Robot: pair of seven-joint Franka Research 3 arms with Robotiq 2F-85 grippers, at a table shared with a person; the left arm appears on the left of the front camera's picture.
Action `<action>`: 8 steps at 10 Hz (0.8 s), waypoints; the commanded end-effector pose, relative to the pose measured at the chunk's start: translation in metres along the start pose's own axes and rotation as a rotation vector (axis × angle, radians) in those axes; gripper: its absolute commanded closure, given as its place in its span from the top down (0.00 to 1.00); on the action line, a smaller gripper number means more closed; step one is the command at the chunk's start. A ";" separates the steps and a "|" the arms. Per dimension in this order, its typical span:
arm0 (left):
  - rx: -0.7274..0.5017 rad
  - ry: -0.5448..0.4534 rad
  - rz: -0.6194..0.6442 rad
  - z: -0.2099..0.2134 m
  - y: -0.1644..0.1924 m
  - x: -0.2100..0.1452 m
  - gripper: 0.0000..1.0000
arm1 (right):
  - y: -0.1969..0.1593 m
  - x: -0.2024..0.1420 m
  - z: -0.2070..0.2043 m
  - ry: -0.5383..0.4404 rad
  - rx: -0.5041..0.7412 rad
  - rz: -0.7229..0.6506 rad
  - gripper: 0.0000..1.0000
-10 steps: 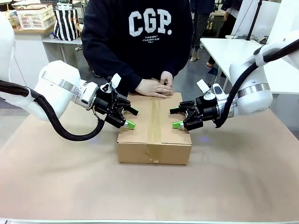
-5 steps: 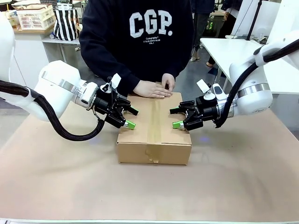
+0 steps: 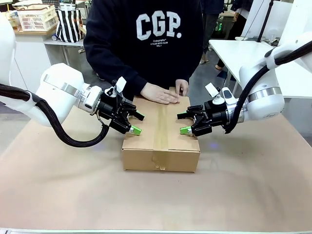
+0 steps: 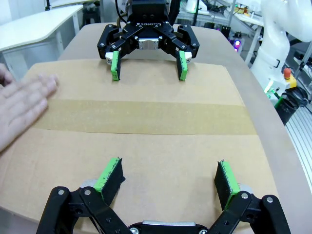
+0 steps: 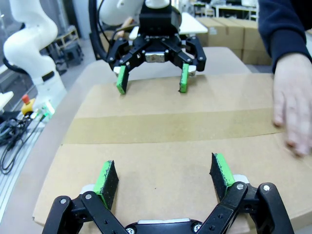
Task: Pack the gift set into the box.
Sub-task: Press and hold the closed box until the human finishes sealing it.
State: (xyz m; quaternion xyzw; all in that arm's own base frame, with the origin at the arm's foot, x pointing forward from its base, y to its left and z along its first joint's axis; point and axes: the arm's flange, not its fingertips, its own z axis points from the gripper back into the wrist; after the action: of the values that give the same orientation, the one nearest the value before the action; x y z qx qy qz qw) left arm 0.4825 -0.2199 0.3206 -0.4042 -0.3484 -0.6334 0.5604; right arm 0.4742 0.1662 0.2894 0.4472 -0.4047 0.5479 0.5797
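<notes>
The box lies shut in the middle of the table, with a strip of tape along its top seam. The gift set is out of view. My left gripper hovers open over the box's left top edge, and my right gripper hovers open over the right top edge, facing it. Nothing is between either pair of fingers. In the left wrist view my left gripper is just above the cardboard, opposite the right gripper. The right wrist view mirrors this: right gripper near, left gripper far. A person's hands rest on the far end of the lid.
The brown table has free room around the box on all sides but the far one. The person stands close at the far edge. Behind are a white table at the right and a shelf with a basket at the left.
The person's hands have shifted on the far end of the lid, one sliding off the other toward the box's far edge. Both grippers and the box have stayed still.
</notes>
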 end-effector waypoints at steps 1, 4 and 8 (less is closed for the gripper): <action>-0.004 0.004 -0.005 -0.003 -0.002 -0.003 1.00 | 0.001 -0.002 0.000 0.003 0.000 0.006 1.00; -0.004 0.004 -0.005 -0.003 -0.002 -0.003 1.00 | 0.001 -0.002 0.000 0.003 0.000 0.006 1.00; -0.004 0.004 -0.005 -0.003 -0.002 -0.003 1.00 | 0.001 -0.002 0.000 0.003 0.000 0.006 1.00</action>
State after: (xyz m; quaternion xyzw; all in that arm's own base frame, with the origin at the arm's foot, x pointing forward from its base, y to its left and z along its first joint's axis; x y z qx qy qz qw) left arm 0.4825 -0.2198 0.3205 -0.4042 -0.3484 -0.6333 0.5605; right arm 0.4741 0.1662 0.2892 0.4473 -0.4045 0.5478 0.5798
